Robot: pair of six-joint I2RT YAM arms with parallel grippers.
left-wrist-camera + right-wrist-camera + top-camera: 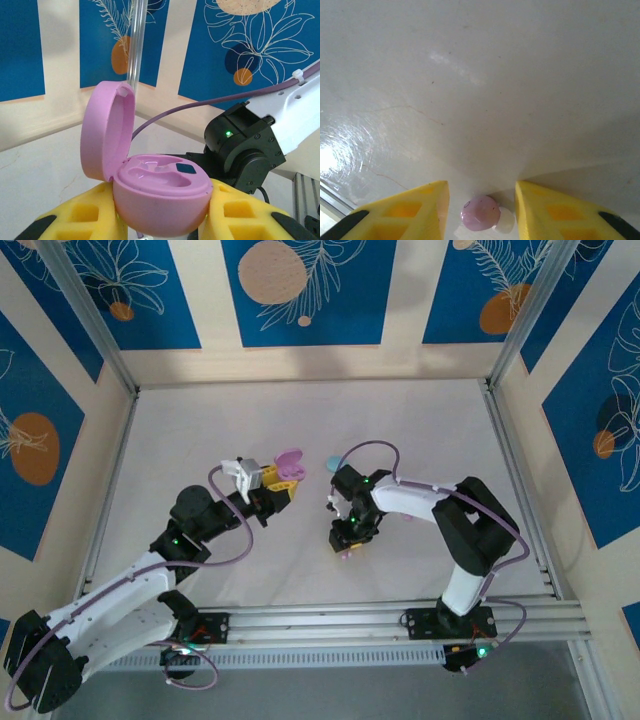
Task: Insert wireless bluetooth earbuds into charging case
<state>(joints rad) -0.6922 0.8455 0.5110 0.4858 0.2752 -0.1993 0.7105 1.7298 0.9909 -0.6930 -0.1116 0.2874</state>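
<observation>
My left gripper is raised off the table and shut on a pink charging case, gripping its base between the yellow fingers. The lid stands open, and both moulded wells are empty. The case also shows from above. My right gripper points down at the table, open. A pink earbud with a white tip lies on the table between its yellow fingers, with a gap on each side. From above the earbud peeks out under the gripper.
A pale blue rounded object lies on the white table just behind the right arm's wrist. Aluminium rails run along the near edge, and walls close in the sides and back.
</observation>
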